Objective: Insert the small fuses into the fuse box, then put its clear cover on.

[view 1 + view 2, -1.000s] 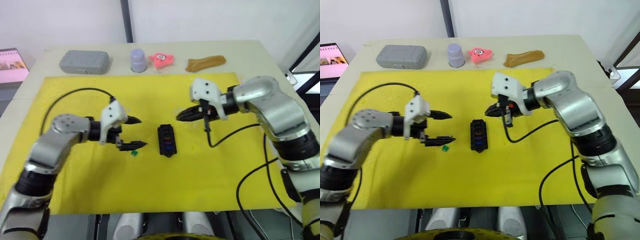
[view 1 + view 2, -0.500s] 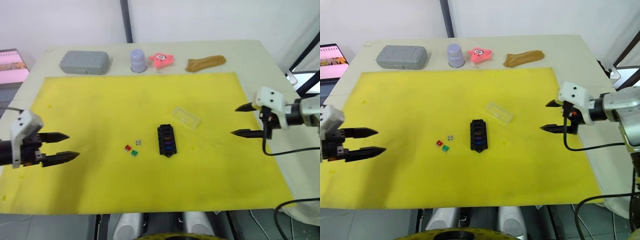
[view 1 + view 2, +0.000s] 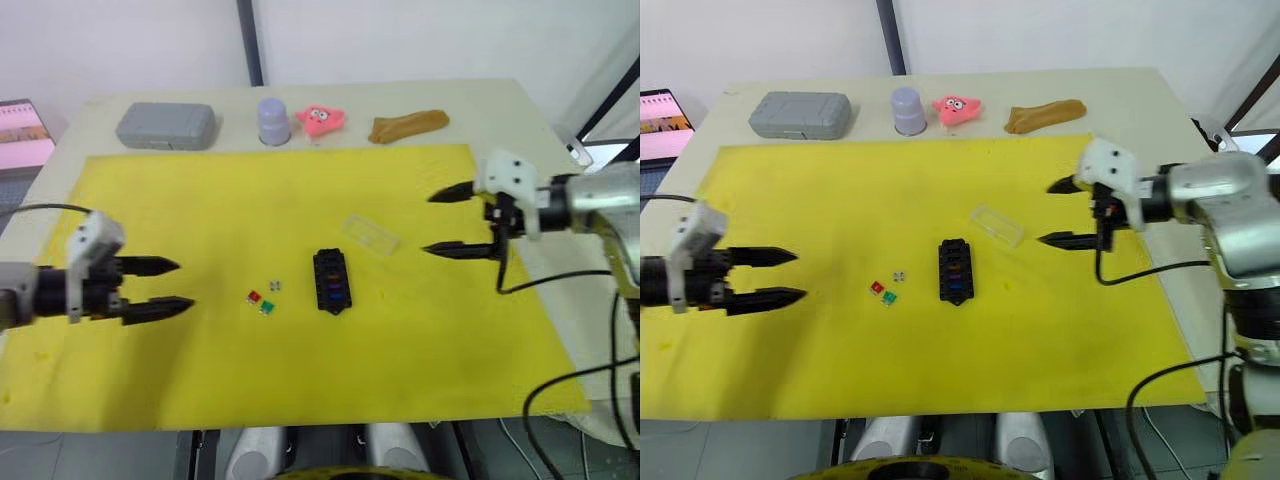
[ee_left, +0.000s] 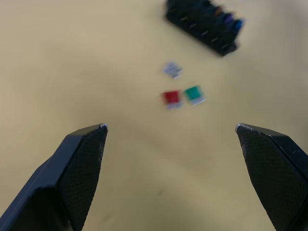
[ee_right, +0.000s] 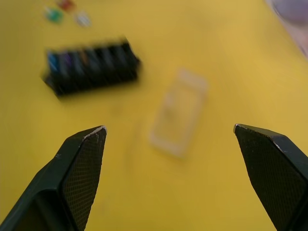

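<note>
The black fuse box [image 3: 331, 281] lies mid-mat with blue, purple and orange fuses in its slots. Three loose small fuses, red [image 3: 255, 297], green [image 3: 266, 307] and grey [image 3: 276, 286], lie just left of it. The clear cover [image 3: 370, 234] rests flat on the mat, up and to the right of the box. My left gripper [image 3: 183, 284] hovers open and empty left of the loose fuses, pointing at them. My right gripper [image 3: 428, 224] is open and empty, right of the cover, with the cover [image 5: 180, 113] between its fingers' lines in the right wrist view.
The fuse box, loose fuses and cover sit on a yellow mat [image 3: 300, 380]. Along the table's back edge stand a grey case [image 3: 166, 125], a lavender cup [image 3: 275, 120], a pink toy [image 3: 322, 117] and a brown lump [image 3: 408, 124]. A laptop screen [image 3: 22, 130] is off the table's left side.
A second ago both grippers were by the fuse box, the right one shut. They swung far out to the sides, the right one opened, and both have since come back inward.
</note>
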Controlling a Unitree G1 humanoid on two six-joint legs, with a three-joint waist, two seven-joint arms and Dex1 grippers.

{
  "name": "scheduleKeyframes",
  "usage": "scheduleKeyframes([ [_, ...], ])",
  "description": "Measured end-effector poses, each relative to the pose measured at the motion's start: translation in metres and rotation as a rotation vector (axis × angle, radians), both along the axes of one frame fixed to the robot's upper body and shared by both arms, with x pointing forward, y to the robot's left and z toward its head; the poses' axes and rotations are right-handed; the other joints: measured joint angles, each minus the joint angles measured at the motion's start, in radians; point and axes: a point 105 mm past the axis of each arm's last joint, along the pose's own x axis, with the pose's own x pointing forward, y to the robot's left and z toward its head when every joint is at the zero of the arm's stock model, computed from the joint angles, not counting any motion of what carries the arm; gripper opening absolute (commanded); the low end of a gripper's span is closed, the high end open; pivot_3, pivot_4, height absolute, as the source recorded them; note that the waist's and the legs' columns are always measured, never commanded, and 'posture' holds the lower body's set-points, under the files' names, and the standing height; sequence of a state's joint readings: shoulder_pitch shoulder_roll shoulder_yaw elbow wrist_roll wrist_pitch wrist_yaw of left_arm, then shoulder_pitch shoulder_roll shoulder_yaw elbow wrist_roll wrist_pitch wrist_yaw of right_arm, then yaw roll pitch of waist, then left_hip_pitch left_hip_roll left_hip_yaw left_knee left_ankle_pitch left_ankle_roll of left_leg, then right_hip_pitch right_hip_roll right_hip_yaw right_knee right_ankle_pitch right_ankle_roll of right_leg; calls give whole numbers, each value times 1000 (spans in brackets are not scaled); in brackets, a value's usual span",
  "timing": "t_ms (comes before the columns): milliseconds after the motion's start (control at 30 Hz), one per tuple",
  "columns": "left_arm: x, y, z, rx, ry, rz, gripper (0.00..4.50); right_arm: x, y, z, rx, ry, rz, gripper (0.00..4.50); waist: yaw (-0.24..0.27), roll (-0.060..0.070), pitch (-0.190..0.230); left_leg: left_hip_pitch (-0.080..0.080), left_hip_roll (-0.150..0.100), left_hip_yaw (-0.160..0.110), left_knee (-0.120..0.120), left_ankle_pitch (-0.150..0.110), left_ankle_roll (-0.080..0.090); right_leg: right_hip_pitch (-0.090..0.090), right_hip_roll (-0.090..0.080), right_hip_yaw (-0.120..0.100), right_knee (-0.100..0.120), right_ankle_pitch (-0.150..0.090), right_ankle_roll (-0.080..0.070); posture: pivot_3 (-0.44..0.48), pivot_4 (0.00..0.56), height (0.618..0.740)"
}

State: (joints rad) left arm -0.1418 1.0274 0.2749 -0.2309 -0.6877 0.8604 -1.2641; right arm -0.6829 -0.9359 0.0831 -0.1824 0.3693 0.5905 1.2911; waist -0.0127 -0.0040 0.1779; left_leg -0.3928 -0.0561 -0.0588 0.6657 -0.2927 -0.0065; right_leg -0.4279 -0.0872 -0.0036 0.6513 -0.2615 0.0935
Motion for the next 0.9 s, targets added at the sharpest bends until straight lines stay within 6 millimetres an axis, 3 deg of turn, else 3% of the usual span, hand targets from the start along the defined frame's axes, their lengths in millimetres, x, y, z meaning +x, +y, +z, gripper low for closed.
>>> scheduleKeyframes([
  [100,9,-15,-1,-174,143,-20,4500,-15,34,2,26,10,136,4465,4,-1,0,0,0,-1,2,0,0,0,0,-1,1,0,0,0,150,731],
  [200,14,-16,-15,-241,307,-4,4500,-33,59,-6,22,36,251,4465,1,-1,-1,0,-1,0,2,0,0,0,0,-1,1,0,0,0,150,731],
  [367,22,-20,-30,-307,470,17,2194,-44,78,-10,19,43,321,4500,0,-2,0,0,-1,-1,2,0,0,0,1,0,2,0,0,0,150,731],
  [700,31,-28,-57,-347,657,45,2194,-46,81,-9,14,26,327,4500,0,-2,-1,0,-1,0,2,0,0,0,1,0,3,0,0,0,150,731],
  [900,40,-33,-64,-340,655,31,2194,-45,81,-8,13,21,321,4500,4,-2,-1,0,-1,-1,3,1,-1,0,1,-1,3,0,0,0,150,731],
])
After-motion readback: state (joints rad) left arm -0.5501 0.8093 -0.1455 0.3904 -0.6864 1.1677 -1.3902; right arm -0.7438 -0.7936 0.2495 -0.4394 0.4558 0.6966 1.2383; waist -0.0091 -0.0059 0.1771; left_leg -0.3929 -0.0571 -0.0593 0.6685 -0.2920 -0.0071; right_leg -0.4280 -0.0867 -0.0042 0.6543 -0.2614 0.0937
